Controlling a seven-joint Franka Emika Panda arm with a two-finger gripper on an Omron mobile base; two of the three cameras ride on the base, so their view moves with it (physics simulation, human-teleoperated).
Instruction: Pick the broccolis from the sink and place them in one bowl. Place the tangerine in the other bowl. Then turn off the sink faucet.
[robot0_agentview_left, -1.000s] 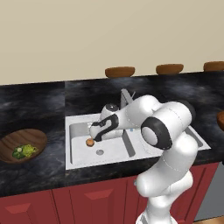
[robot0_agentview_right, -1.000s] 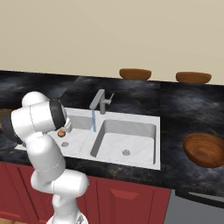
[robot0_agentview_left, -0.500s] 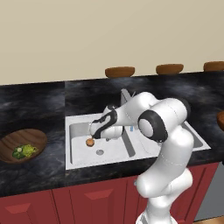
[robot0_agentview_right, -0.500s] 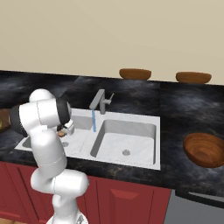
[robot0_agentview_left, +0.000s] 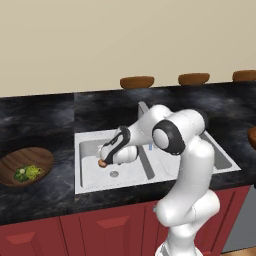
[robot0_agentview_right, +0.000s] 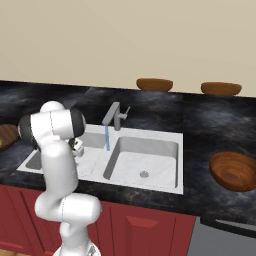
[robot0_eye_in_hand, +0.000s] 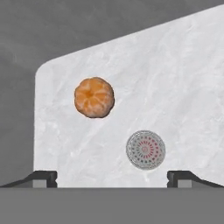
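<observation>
Sink (robot0_agentview_left: 90, 186) — white double basin set in black counter (robot0_agentview_left: 40, 115). Left basin holds the tangerine (robot0_eye_in_hand: 94, 97), lying on the basin floor up from the round grey drain (robot0_eye_in_hand: 145, 149) and apart from it, nearer the rounded corner of the basin wall. From the left base camera the tangerine (robot0_agentview_left: 102, 162) shows just at the tip of the gripper (robot0_agentview_left: 105, 156), which reaches low into that basin.

Gripper — fingertips (robot0_eye_in_hand: 43, 177) stand wide apart at the two lower corners of the hand camera's picture, nothing between them; open, empty, the tangerine ahead of them and untouched.

Left bowl (robot0_agentview_left: 37, 156) — wide dark wood, on the counter left of the sink, well apart from it; holds the broccolis (robot0_agentview_left: 27, 173), green and yellow-green, together near its front.

Right bowl (robot0_agentview_right: 235, 172) — wide dark wood, on the counter right of the sink, seen from the right base camera; nothing seen in it.

Sink faucet (robot0_agentview_right: 114, 116) — grey, behind the divider; a thin blue stream (robot0_agentview_right: 107, 137) falls from its spout.

Room: basin floor around the tangerine is bare white; right basin (robot0_agentview_right: 145, 159) holds only its drain. Three brown stool seats show behind the counter's back edge.
</observation>
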